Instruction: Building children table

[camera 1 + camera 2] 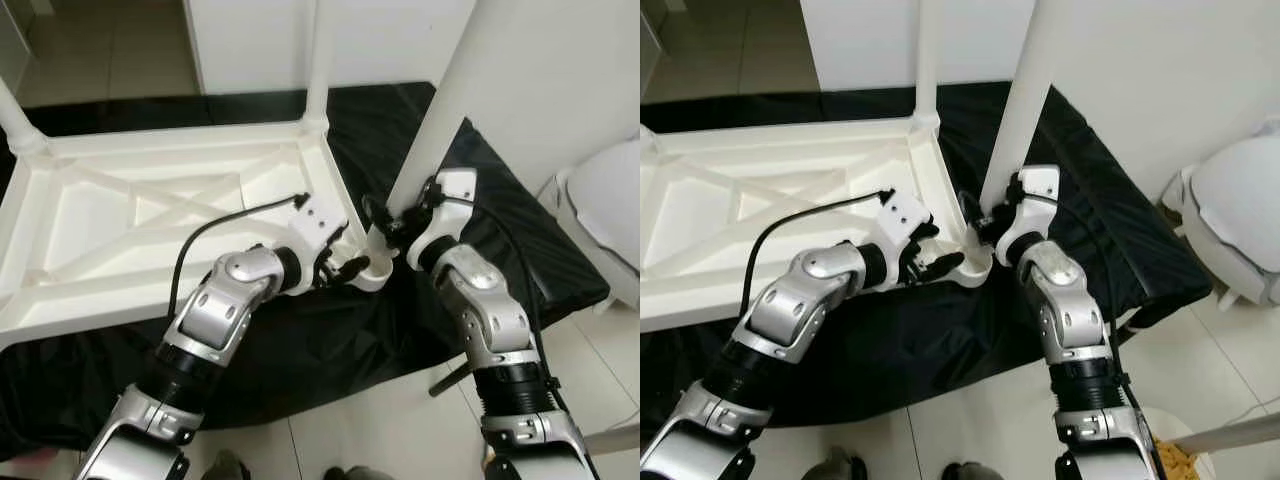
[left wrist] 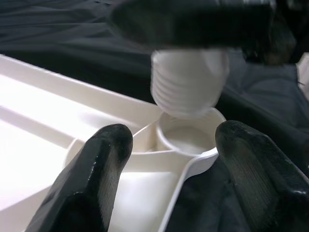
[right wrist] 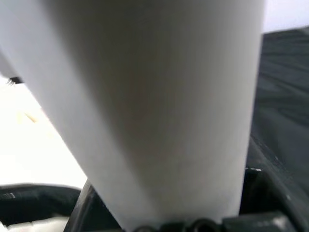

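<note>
Left eye view: white plastic children's table top lies upside down on a black cloth spread over a raised table above the pale tiled floor. Two white legs already stand upright in its far corners: one at the far left corner, one at the far right corner.

Right gripper is clamped around the lower part of a long white round plastic table leg, holding it tilted, upper end leaning toward the robot's right. In the right wrist view that leg sits right between the black fingers.

Left gripper is at the near right corner of the table top, fingers spread apart, nothing held. Left wrist view: its two black fingers sit on either side of the round corner socket. The leg's threaded end hangs just above the socket, not seated, a little off-centre.

White rounded plastic object sits on the floor well to the robot's right, off the cloth.
</note>
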Controlling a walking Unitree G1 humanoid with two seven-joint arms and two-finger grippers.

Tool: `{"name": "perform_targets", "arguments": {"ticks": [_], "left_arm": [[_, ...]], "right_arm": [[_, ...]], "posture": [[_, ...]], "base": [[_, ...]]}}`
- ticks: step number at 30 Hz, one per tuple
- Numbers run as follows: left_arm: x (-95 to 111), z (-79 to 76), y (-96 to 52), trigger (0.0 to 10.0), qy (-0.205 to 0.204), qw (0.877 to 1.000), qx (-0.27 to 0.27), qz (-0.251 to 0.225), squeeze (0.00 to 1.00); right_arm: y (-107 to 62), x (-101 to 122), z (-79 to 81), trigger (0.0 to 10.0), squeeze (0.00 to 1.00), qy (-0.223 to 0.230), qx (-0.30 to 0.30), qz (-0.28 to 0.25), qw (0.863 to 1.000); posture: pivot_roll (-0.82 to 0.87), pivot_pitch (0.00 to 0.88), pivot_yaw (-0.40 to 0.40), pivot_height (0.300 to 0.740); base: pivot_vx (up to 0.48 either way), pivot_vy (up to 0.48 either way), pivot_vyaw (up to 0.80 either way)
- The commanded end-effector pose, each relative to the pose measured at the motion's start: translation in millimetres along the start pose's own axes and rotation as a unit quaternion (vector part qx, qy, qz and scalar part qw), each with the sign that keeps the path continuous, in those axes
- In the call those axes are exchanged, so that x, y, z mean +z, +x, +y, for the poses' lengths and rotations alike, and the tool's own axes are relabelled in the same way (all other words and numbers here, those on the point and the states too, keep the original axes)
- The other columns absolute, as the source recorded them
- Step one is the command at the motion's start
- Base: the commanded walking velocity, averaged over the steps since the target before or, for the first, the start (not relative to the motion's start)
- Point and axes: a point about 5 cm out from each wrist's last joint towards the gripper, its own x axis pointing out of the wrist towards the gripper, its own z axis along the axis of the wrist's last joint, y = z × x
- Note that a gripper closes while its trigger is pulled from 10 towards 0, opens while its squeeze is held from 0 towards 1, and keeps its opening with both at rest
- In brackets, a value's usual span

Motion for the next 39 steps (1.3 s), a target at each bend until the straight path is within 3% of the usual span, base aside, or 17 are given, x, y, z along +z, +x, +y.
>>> {"name": "perform_targets", "arguments": {"ticks": [1,10,16,26,39], "left_arm": [[0,-8.4,-4.2,10.0,0.002,1.000,-0.026,-0.004,0.00],[-8,-13.5,-17.2,10.0,-0.007,1.000,-0.028,0.010,0.00],[-6,-14.1,-25.3,10.0,-0.014,1.000,-0.017,0.011,0.00],[-4,-14.2,-30.4,10.0,-0.019,1.000,-0.007,0.010,0.00],[-1,-12.3,-34.7,10.0,-0.024,1.000,0.004,0.011,0.00]], "right_arm": [[-1.7,4,4.7,10.0,0.00,0.009,0.007,-0.008,1.000],[-7.4,3,11.7,10.0,0.00,0.028,0.011,-0.005,1.000],[-12.2,-19,13.2,10.0,0.00,0.047,-0.005,0.026,0.999],[-14.7,-32,10.5,10.0,0.00,0.050,-0.012,0.050,0.997],[-18.2,-51,-13.2,10.0,0.00,0.089,-0.091,0.085,0.988]], "posture": [[-0.03,0.118,-0.047,0.740],[-0.03,0.113,-0.053,0.740],[-0.02,0.108,-0.055,0.740],[-0.02,0.104,-0.054,0.740],[-0.02,0.109,-0.049,0.740]], "base": [[0.000,0.000,0.00],[0.000,0.000,0.00],[0.000,0.000,0.00],[0.000,0.000,0.00],[0.000,0.000,0.00]]}}
